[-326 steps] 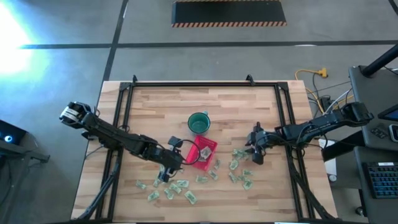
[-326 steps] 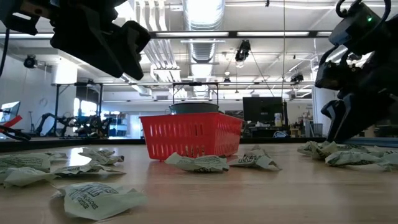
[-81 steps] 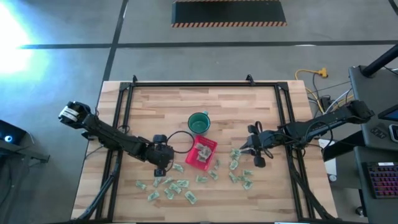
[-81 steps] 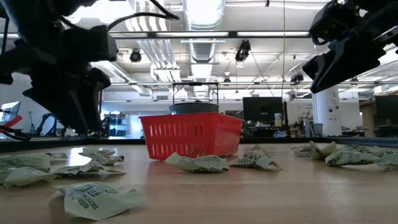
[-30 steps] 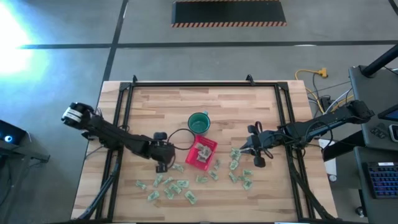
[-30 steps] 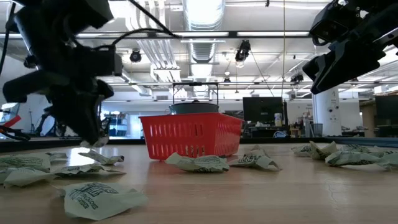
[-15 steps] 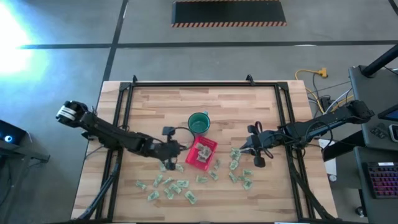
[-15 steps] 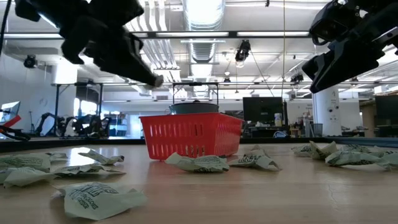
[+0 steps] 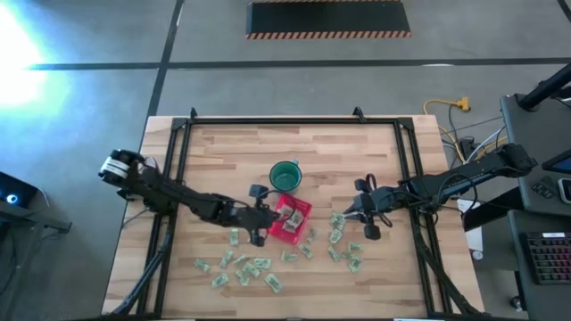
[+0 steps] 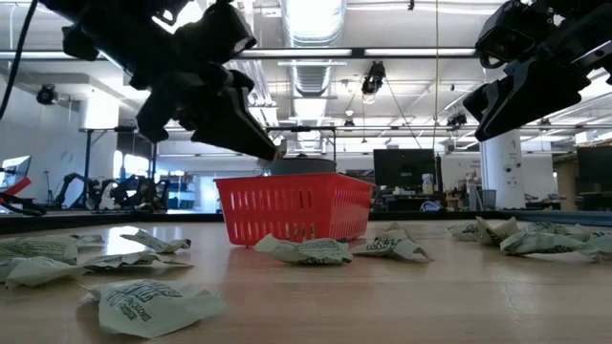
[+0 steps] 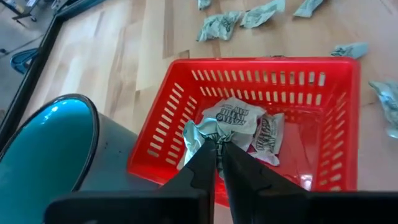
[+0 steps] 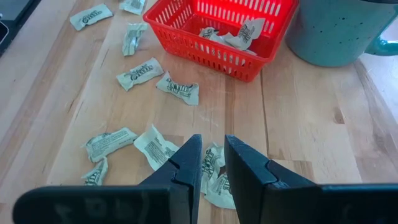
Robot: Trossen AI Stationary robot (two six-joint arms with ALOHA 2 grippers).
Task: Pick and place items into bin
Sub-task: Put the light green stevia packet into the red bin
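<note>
Many small wrapped items lie scattered over the near part of the wooden table, in one loose patch toward the left and another toward the right. Just beyond them, near the middle of the table, sits the red bin, with a few wrapped pieces already inside it. The left gripper hangs at the bin's left wall, raised above the rim, its fingers pinched narrowly on one crumpled item held over the bin's interior. The right gripper hovers off the tabletop above the right-hand patch, well apart from the bin, its fingers parted by a small gap and holding nothing. Behind the bin, close beside it, stands a round dark-green cup.
</note>
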